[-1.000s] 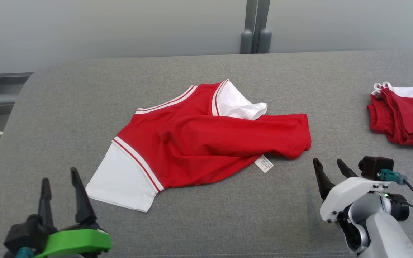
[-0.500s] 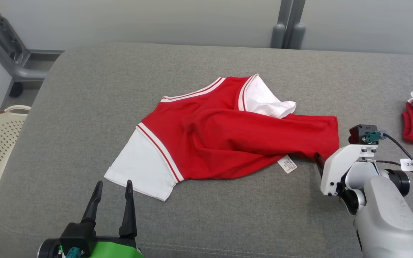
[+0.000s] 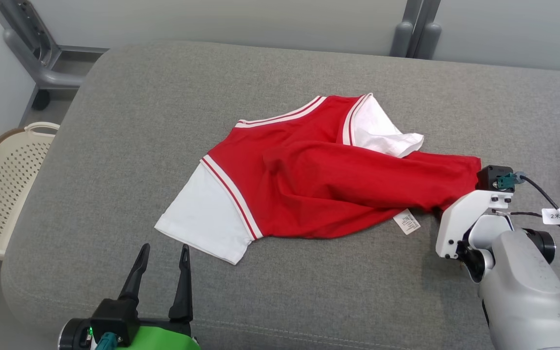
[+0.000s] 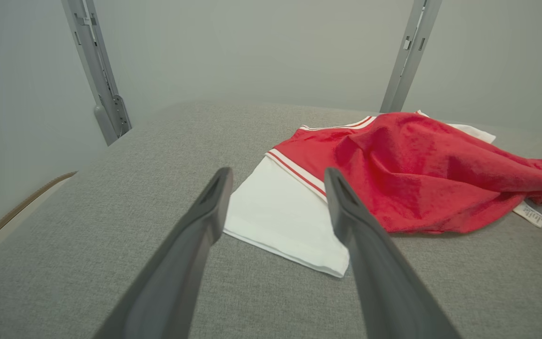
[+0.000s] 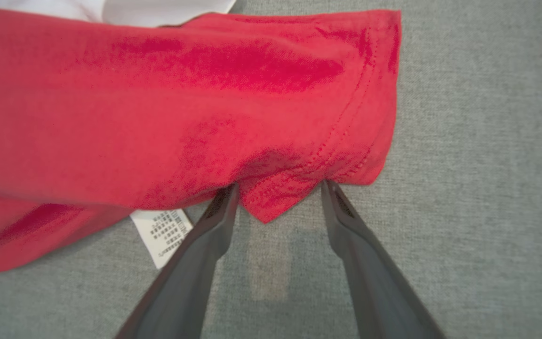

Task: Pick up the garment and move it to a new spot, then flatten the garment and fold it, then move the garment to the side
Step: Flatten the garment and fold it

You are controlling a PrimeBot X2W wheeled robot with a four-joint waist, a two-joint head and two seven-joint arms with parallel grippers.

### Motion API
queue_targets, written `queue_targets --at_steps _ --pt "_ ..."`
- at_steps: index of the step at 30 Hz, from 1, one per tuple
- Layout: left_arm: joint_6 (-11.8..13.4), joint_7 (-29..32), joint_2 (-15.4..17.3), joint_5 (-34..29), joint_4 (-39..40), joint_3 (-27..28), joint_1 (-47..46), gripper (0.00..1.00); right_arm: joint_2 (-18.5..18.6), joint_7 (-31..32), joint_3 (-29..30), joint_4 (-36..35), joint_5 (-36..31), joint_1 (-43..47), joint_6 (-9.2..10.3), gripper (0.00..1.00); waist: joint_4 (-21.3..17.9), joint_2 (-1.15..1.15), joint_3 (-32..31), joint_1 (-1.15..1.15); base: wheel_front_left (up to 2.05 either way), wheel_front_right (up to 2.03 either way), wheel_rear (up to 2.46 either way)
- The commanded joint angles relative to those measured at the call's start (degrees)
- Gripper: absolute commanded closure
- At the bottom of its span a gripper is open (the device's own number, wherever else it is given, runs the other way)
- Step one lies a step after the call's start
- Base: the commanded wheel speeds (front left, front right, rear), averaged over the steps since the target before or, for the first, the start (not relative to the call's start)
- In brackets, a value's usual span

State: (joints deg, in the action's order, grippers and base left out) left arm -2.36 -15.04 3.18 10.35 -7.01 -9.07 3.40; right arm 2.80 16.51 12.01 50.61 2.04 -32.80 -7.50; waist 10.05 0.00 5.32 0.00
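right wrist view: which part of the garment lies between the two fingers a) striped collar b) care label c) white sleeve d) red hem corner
d: the red hem corner points down into the gap between the right gripper's fingers, while the care label lies left of them in that view.

We see our left gripper (image 4: pixel 275 176) rising from the bottom edge, its two dark fingers (image 4: pixel 195 245) spread wide apart. Just beyond the tips, at the middle of the frame, the shirt's (image 4: pixel 417 174) white sleeve (image 4: pixel 280 212) lies flat on the grey cushion (image 4: pixel 87 226). The red body, edged with white stripes, is bunched and runs to the right edge, where a white label (image 4: pixel 530 214) sticks out beneath it. A grey post (image 4: pixel 97 75) stands at upper left and another at upper right, against the pale wall. A brown rim (image 4: pixel 17 212) curves at the far left.
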Motion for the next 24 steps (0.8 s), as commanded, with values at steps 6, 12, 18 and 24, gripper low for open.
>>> queue_targets --at_steps 6,12,18,24 --pt "0.0 -0.2 0.0 -0.5 -0.3 -0.2 -1.5 0.0 0.2 -3.6 -0.6 2.9 0.9 -3.1 0.02 1.0 0.0 0.0 0.9 0.0 0.0 0.0 0.0" --pt "0.3 -0.2 -0.1 -0.3 -0.6 -0.2 -1.5 0.0 0.2 -6.0 -2.6 -0.6 2.3 -5.2 0.02 1.0 -0.5 0.0 0.7 0.0 0.0 0.0 0.0" --pt "0.2 -0.2 -0.1 -0.1 -0.5 -0.3 -1.2 0.0 0.2 -3.1 -4.7 -9.2 3.2 -7.6 0.02 1.0 -0.8 0.0 0.7 0.0 0.0 0.0 0.0" --pt "-0.4 -0.2 -0.1 -0.3 -0.8 -1.2 -1.8 0.0 0.5 4.4 -4.3 -18.1 1.6 -11.0 0.02 1.0 0.1 0.0 1.6 0.0 0.0 0.0 0.0"
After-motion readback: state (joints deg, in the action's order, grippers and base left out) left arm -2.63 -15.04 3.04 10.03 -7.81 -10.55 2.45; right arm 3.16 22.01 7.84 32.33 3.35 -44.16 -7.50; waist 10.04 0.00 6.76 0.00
